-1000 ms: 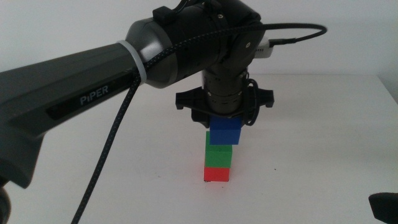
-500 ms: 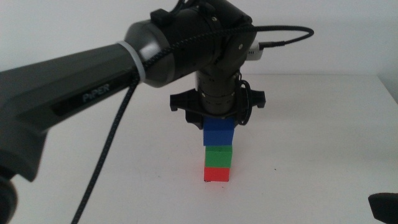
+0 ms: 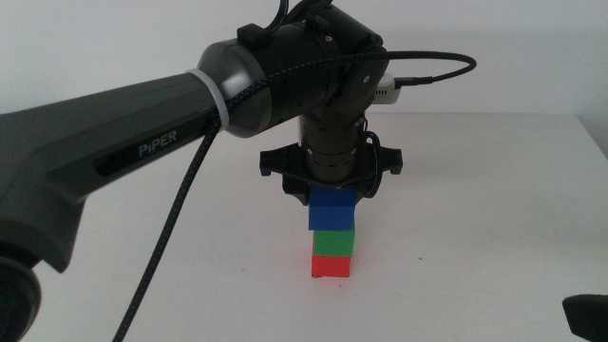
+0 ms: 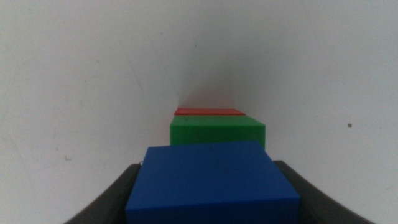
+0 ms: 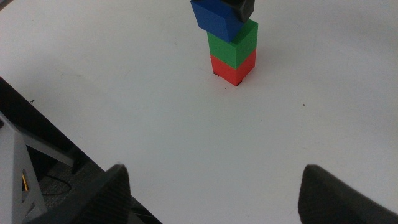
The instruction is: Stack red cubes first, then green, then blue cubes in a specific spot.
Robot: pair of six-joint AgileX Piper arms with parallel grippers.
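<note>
The red cube point(image 3: 332, 266) sits on the white table with the green cube point(image 3: 333, 242) stacked squarely on it. The blue cube point(image 3: 331, 209) is on top, its underside at the green cube's top face and shifted slightly left. My left gripper point(image 3: 331, 197) comes down from above and is shut on the blue cube. In the left wrist view the blue cube point(image 4: 212, 183) fills the space between the jaws, with the green cube point(image 4: 217, 132) and the red cube point(image 4: 209, 112) beyond it. My right gripper point(image 5: 217, 186) waits open near the table's front right, facing the stack point(image 5: 232, 50).
The left arm's dark body and braided cable point(image 3: 176, 218) cross the left half of the middle view. The right gripper point(image 3: 589, 315) shows at the bottom right corner. The table's edge point(image 5: 56, 134) runs beside the right gripper.
The left gripper has come down and slightly left with the blue cube, bringing it onto the green cube. The red and green cubes and the right arm have not moved.
</note>
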